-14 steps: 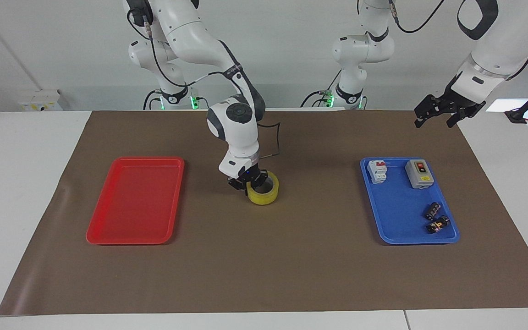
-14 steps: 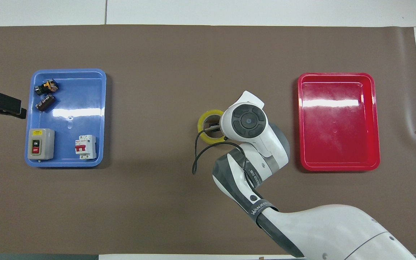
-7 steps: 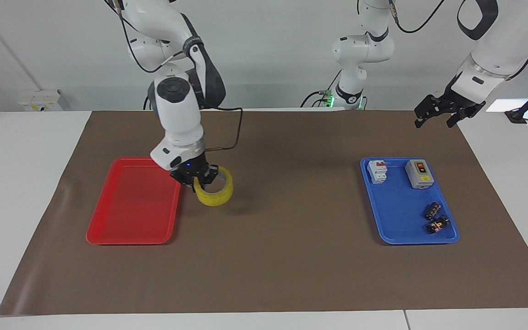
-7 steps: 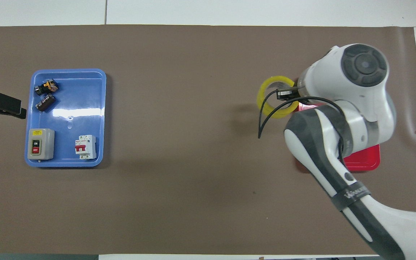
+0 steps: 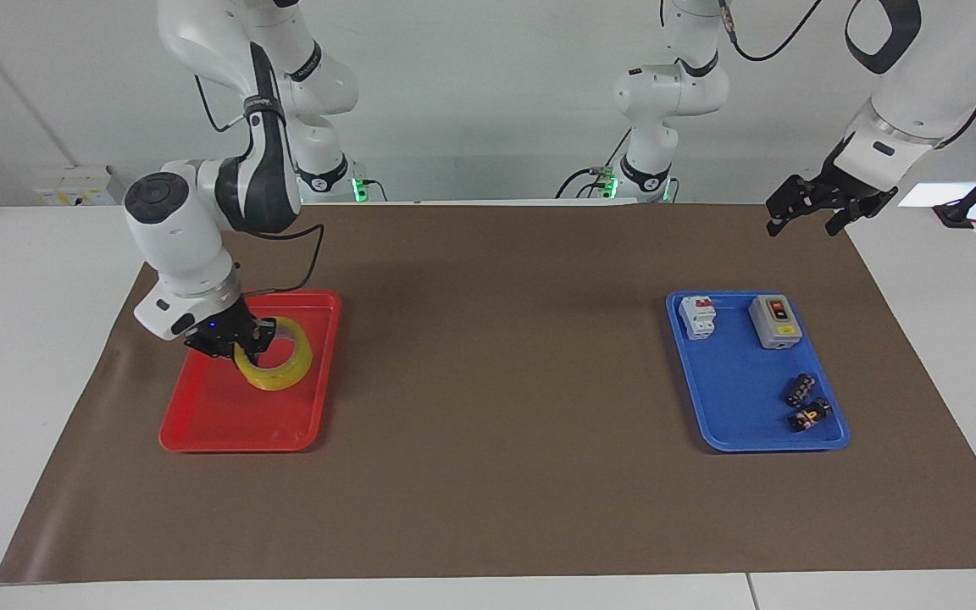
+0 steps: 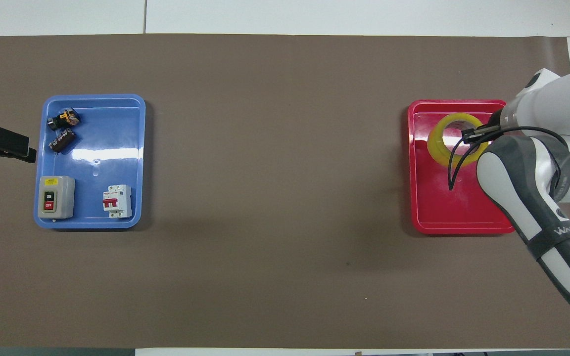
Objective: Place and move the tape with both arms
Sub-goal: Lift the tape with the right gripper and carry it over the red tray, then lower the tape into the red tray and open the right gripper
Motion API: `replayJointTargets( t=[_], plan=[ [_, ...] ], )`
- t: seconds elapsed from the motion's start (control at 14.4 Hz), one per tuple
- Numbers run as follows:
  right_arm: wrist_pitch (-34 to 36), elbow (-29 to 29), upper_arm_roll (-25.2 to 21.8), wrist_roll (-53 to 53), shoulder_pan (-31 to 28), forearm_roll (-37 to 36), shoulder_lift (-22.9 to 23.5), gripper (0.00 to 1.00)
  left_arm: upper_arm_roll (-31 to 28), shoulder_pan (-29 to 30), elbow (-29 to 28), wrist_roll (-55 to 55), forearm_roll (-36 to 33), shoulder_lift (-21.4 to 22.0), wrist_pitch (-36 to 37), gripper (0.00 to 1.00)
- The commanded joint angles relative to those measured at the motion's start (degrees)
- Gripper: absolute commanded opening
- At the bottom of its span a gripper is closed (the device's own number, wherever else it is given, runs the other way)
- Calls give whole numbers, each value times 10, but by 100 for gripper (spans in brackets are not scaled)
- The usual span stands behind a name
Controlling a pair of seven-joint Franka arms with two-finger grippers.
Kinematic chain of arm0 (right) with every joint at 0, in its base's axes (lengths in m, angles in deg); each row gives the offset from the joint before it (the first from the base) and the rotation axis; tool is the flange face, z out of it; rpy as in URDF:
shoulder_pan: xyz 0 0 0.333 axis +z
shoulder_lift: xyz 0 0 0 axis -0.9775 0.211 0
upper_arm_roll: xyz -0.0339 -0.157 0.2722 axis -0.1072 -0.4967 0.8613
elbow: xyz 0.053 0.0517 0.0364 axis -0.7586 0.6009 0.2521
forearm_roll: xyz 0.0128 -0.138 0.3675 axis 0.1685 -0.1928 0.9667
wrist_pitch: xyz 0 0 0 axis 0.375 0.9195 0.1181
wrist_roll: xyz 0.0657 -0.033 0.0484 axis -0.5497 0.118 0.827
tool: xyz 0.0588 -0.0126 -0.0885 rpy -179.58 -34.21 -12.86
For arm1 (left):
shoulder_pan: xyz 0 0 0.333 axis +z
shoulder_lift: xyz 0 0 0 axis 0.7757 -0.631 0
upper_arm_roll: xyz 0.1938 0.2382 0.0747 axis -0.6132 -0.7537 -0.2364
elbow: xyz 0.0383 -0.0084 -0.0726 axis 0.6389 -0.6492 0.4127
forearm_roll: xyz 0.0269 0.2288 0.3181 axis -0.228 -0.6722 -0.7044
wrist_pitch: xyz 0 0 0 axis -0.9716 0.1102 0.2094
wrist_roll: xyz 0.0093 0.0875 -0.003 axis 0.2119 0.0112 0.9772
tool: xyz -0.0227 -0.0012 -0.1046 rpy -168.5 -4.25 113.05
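The yellow tape (image 5: 295, 364) is a translucent ring, tilted, held low over the red tray (image 5: 225, 439) at the right arm's end of the table. My right gripper (image 5: 238, 341) is shut on the ring's wall, one finger inside the hole. From overhead, the tape (image 6: 437, 146) lies over the part of the red tray (image 6: 463, 222) farther from the robots, with the right gripper (image 6: 474, 134) on its rim. I cannot tell whether the tape touches the tray. My left gripper (image 5: 818, 212) waits open and empty in the air past the blue tray; it also shows in the overhead view (image 6: 0, 144).
A blue tray (image 5: 738, 419) at the left arm's end holds a grey on/off switch box (image 5: 774, 322), a white circuit breaker (image 5: 697, 316) and two small black components (image 5: 803, 404). A brown mat (image 5: 505, 474) covers the table.
My right gripper has lifted the tape from the middle of the mat and carried it toward the right arm's end, to over the red tray. The left arm has not moved.
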State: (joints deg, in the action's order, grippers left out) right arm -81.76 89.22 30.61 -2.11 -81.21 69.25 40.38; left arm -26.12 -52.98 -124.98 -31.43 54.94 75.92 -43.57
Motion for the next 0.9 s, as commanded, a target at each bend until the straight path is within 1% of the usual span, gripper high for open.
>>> replayJointTargets(
  t=[0.0, 0.07, 0.21, 0.42, 0.76, 0.83],
  plan=[
    [-65, 82, 9, 42, -29, 6, -43, 0, 0, 2, -3, -7, -6, 8, 8, 100],
    [-85, 100, 9, 54, -35, 6, -43, 0, 0, 2, -3, -7, -6, 8, 8, 100],
    [-109, 112, 9, 55, -38, 6, -39, 0, 1, 1, -3, -7, -6, 8, 8, 100],
    [-112, 115, 10, 56, -50, 7, -26, 0, 0, 1, -3, -7, -6, 8, 8, 100],
    [-148, 132, 10, 54, -50, 7, -25, 0, 0, 2, -3, -7, -6, 8, 8, 100],
    [-148, 132, 10, 51, -48, 7, -17, 0, 0, 1, -2, -7, -6, 8, 8, 100]
  ],
)
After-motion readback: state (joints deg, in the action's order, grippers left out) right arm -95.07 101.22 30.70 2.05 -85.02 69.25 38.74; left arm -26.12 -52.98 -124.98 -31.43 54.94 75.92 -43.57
